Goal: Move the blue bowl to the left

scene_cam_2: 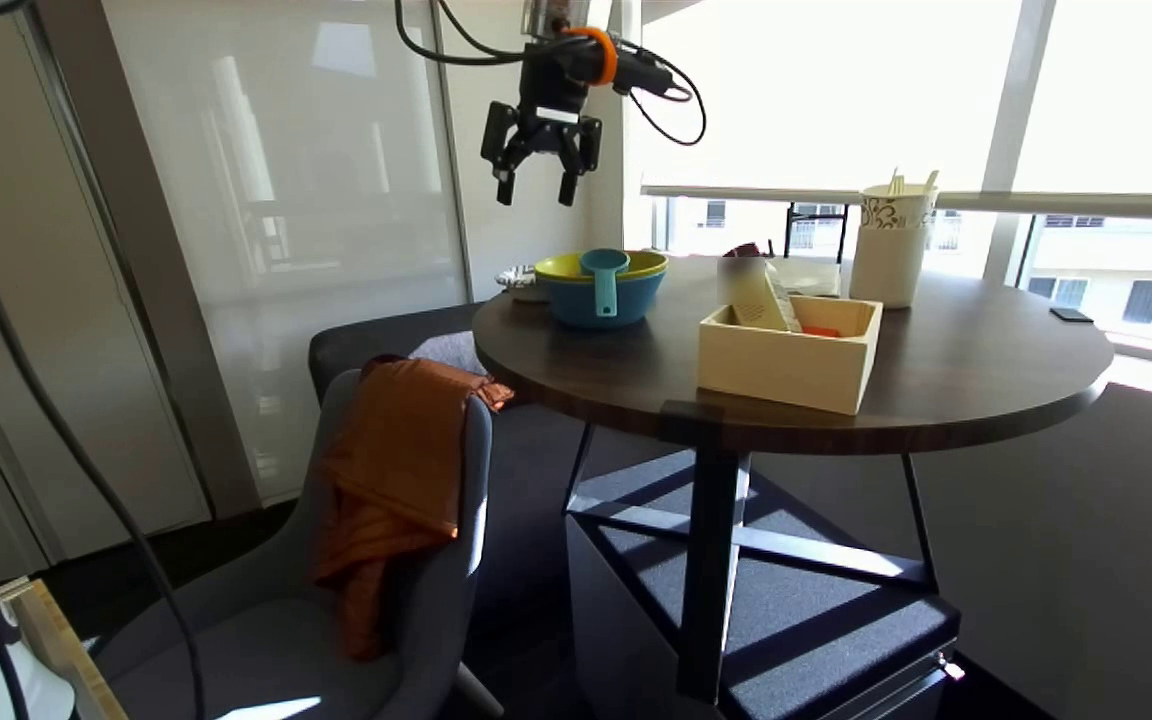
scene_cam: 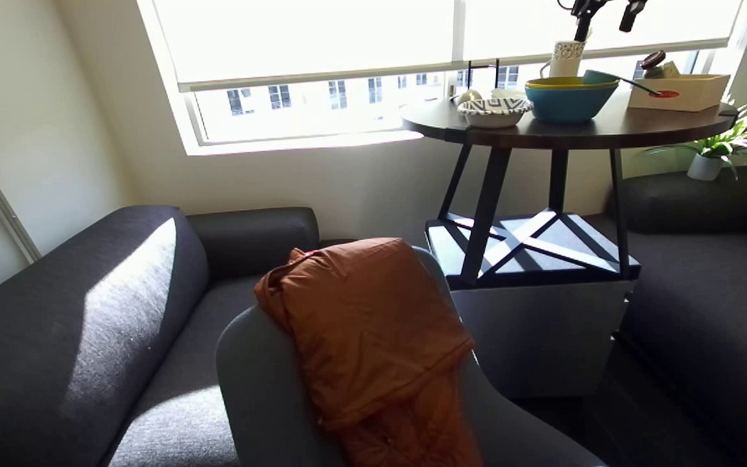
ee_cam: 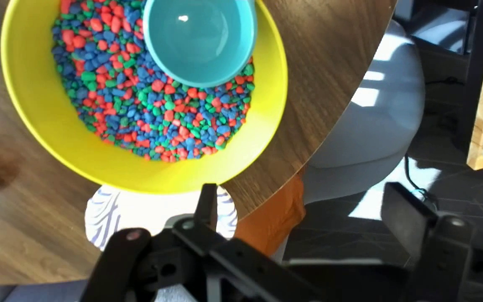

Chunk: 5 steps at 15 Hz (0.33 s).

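The blue bowl (scene_cam: 568, 105) is teal-blue outside and yellow inside. It stands upright on the round dark wooden table, and also shows in an exterior view (scene_cam_2: 586, 302). In the wrist view, its yellow inner wall (ee_cam: 111, 165) surrounds red, blue and green pebbles. A teal scoop (ee_cam: 197, 42) rests in it, its handle hanging over the rim (scene_cam_2: 605, 290). My gripper (scene_cam_2: 536, 192) is open and empty, well above the bowl and apart from it. In the wrist view the spread jaws (ee_cam: 300, 191) lie beside the bowl's rim, with table edge and floor between them.
A patterned white dish (scene_cam: 493, 117) stands right beside the bowl. A light wooden box (scene_cam_2: 786, 355) and a white utensil holder (scene_cam_2: 891, 250) stand on the round table (scene_cam_2: 986, 340). A chair with an orange jacket (scene_cam_2: 401, 440) is close to the table edge.
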Tool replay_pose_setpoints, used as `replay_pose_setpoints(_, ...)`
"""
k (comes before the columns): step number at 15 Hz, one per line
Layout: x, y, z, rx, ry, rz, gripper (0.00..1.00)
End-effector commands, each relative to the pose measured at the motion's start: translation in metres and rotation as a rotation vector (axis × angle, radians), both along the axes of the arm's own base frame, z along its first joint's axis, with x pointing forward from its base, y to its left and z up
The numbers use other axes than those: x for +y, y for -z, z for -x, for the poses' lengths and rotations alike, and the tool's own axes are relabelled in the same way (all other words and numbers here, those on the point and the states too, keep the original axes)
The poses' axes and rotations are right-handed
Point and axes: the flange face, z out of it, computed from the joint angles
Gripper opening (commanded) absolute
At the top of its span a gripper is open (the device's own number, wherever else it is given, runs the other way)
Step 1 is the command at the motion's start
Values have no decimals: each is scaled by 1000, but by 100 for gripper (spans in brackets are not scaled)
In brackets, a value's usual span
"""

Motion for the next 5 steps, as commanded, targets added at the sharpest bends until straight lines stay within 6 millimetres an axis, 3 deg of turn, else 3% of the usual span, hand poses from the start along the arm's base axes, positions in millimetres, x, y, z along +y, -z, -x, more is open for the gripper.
replay_pose_setpoints(1,-14,-40,35,-155,19,-110,100)
replay_pose_setpoints(4,-31,-67,56,-261,150,-150,100)
replay_pose_setpoints(5,-30,-61,40,-193,95,-109,100)
